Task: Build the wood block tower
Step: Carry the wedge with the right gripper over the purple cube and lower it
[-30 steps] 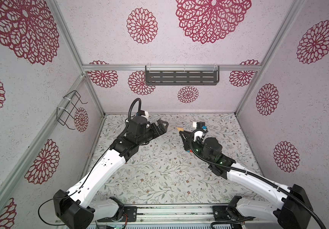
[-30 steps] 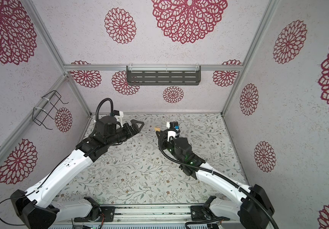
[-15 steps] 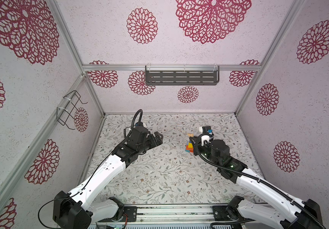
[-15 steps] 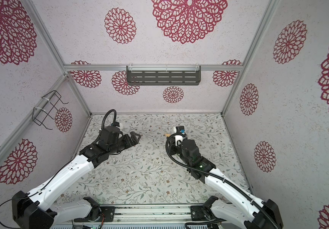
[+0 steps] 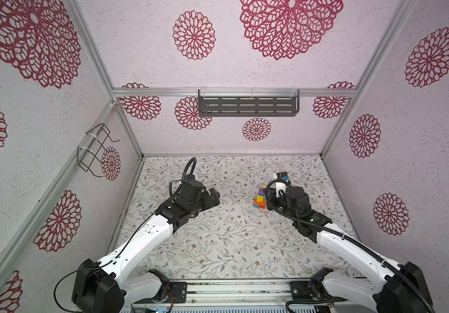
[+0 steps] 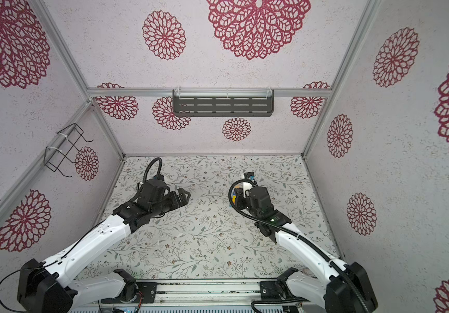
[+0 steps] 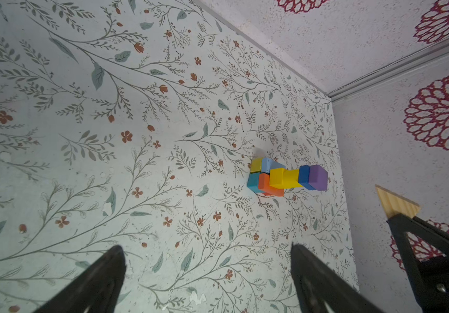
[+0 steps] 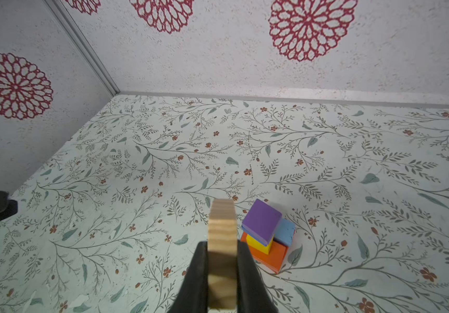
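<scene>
- Right now my right gripper (image 8: 222,245) is clenched on the plain wooden wedge (image 8: 222,219). One finger presses each flat side, and the wedge's end sticks out past the fingertips.
- The wedge hangs above the table (image 8: 163,162), just beside the tower (image 8: 265,235) and apart from it. Nothing of mine touches the stack.
- In a top view the tower (image 5: 260,201) stands on the right half of the table, just left of my right wrist. It is nearer the back wall (image 5: 245,135) than the front rail.
- The purple block (image 8: 262,222) sits on top, and the left wrist view shows a dark blue block (image 7: 304,177) right under it.
- Below those come a yellow block (image 7: 280,177) and an orange brick (image 8: 272,256).
- At the base I can make out a teal block (image 7: 253,183), a light blue block (image 8: 285,231) and another yellow one.
- The blocks are not squared up. Several are turned or shifted a little against their neighbours, but the column stands upright.
- My left gripper (image 7: 207,248) is released, its jaws spread wide with nothing between them.
- It sits over the left half of the table, well apart from the tower and pointed toward it.
</scene>
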You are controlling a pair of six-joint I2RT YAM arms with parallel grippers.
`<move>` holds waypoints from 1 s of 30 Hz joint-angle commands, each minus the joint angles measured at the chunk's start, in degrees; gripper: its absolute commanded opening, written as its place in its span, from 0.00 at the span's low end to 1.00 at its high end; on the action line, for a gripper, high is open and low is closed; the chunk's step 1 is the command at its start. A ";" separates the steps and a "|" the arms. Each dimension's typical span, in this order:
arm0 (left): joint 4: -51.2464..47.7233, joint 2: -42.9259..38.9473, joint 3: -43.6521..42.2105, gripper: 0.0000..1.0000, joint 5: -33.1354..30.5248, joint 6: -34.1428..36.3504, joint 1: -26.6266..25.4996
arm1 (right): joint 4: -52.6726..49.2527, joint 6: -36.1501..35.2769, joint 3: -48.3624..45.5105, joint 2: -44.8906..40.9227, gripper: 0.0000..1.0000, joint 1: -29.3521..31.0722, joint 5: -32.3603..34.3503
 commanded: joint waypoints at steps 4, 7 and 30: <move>2.06 1.89 -1.80 0.97 -0.90 0.79 0.50 | 2.45 -2.34 2.96 2.31 0.07 -1.25 -1.10; 2.68 2.48 -2.43 0.97 -0.83 0.80 0.58 | 2.50 -2.69 3.71 4.09 0.07 -1.94 -1.77; 2.97 6.82 -1.77 0.97 0.50 0.91 0.94 | 3.37 -4.72 4.19 8.81 0.10 -4.42 -1.85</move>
